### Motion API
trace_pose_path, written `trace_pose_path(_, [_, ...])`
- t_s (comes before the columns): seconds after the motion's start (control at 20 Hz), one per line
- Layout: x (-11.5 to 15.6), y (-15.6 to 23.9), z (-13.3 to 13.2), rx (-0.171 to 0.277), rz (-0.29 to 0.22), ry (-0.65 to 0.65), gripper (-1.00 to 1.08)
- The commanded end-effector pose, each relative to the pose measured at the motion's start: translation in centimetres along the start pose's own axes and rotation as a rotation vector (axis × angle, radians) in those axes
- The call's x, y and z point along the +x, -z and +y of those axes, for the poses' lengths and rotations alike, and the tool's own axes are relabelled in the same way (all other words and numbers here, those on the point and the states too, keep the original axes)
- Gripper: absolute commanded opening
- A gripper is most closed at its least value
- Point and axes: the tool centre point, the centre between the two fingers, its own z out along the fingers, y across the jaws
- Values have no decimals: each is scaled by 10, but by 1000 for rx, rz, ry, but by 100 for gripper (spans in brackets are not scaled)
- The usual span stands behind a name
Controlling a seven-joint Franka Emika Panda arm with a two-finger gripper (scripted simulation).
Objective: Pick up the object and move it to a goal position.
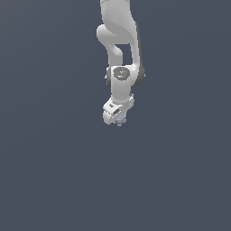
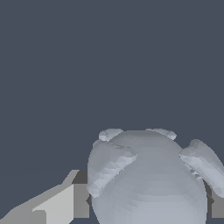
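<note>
The object (image 1: 120, 122) is a tiny pale blue-grey bumpy lump that peeks out just below the white gripper (image 1: 118, 118) in the middle of the exterior view. In the wrist view the object (image 2: 146, 170) fills the space between the two fingers, rounded with several raised lumps. One finger (image 2: 59, 204) presses against its side, and a sliver of the other finger (image 2: 217, 204) shows at the opposite side. The gripper (image 2: 148, 199) is shut on the object. The arm hangs down from the top of the exterior view.
A plain dark blue-grey surface (image 1: 54, 171) surrounds the arm in both views. No other objects, containers or edges show, and no goal marker is visible.
</note>
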Motion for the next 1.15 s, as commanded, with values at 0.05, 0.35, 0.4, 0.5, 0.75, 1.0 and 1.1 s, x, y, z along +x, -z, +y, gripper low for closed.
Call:
trace_pose_path(0.05, [1,21,-7,-1,0,1,-100])
trace_pose_path(0.35, [5,68,-21,0,0,1,-100])
trace_pose_path(0.4, [5,75,-23,0,0,1,-100])
trace_pose_path(0.5, [6,87,-27,0,0,2,-100])
trace_pose_path(0.75, [9,111,-33,1,1,2,-100])
trace_pose_path(1.0, [10,122,-35,1,1,1,-100])
trace_pose_path(1.1, [10,123,-35,1,1,1,-100])
